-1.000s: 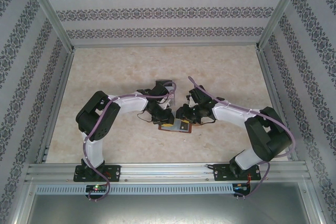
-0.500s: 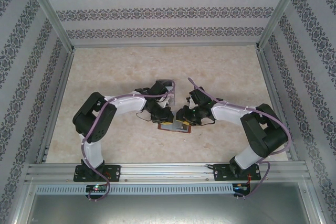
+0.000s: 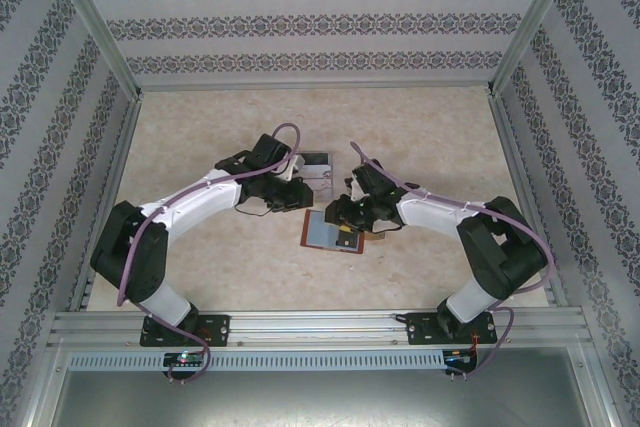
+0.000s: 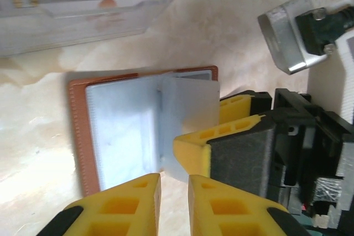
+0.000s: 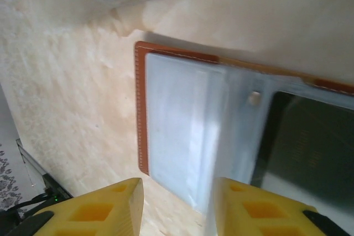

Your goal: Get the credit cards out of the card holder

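Your left gripper (image 4: 174,185) hangs empty beside the clear tray (image 3: 318,169), fingers a narrow slit apart, with the opened card holder (image 3: 335,235) just ahead of its tips near the middle of the tabletop (image 3: 200,127), while your right gripper (image 5: 177,187) stands part-open on the holder's right side, straddling a raised pale flap (image 4: 191,103).
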